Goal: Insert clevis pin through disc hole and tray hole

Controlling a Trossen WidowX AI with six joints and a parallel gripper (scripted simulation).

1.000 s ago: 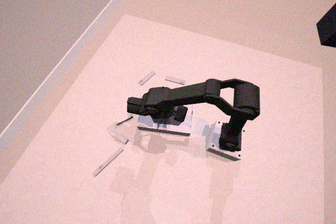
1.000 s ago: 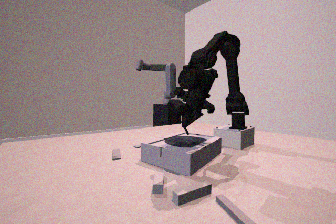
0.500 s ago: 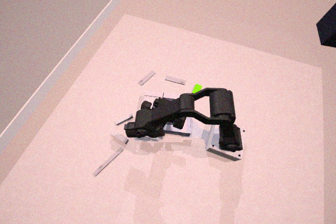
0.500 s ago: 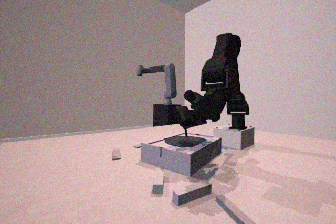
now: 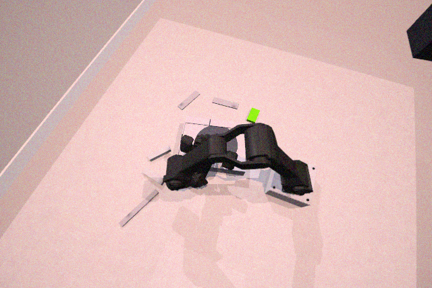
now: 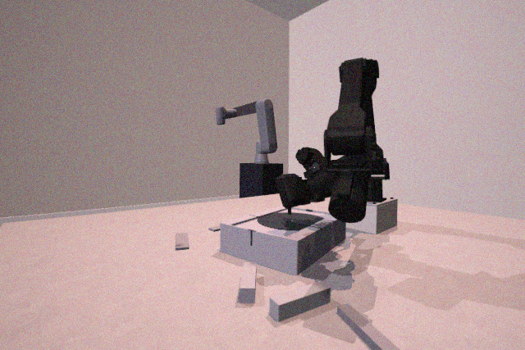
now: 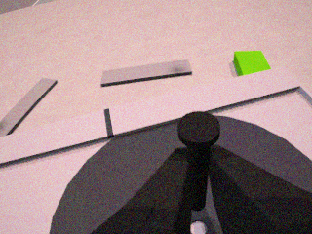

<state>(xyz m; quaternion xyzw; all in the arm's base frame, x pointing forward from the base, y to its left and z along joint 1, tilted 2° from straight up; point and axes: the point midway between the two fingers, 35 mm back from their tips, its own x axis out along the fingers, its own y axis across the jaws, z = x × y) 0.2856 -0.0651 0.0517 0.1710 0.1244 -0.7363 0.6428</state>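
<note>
The dark round disc [image 5: 231, 139] [image 6: 271, 220] [image 7: 93, 190] lies flat inside the rimmed steel tray [image 5: 227, 171] [image 6: 258, 246] [image 7: 146, 104]. My gripper [image 6: 289, 205] [image 7: 197, 158] is shut on the dark clevis pin [image 7: 199, 129] and holds it above the disc. The pin's head is up, above the fingertips in the wrist view, and its shank points down. A small bright spot, the disc's hole [image 7: 198, 227], shows just beyond the shank's lower end in the wrist view. How high the tip is above the hole is unclear. In the top view the arm hides the fingertips and pin.
A green block [image 5: 253, 114] [image 7: 253, 62] lies behind the tray. Several flat grey bars lie around the tray, one here [image 5: 225, 103] [image 7: 146, 73] and one here [image 6: 300, 303]. The arm's pale base block [image 5: 287, 197] [image 6: 386, 215] stands beside the tray. Another grey arm [image 6: 266, 125] stands in the background.
</note>
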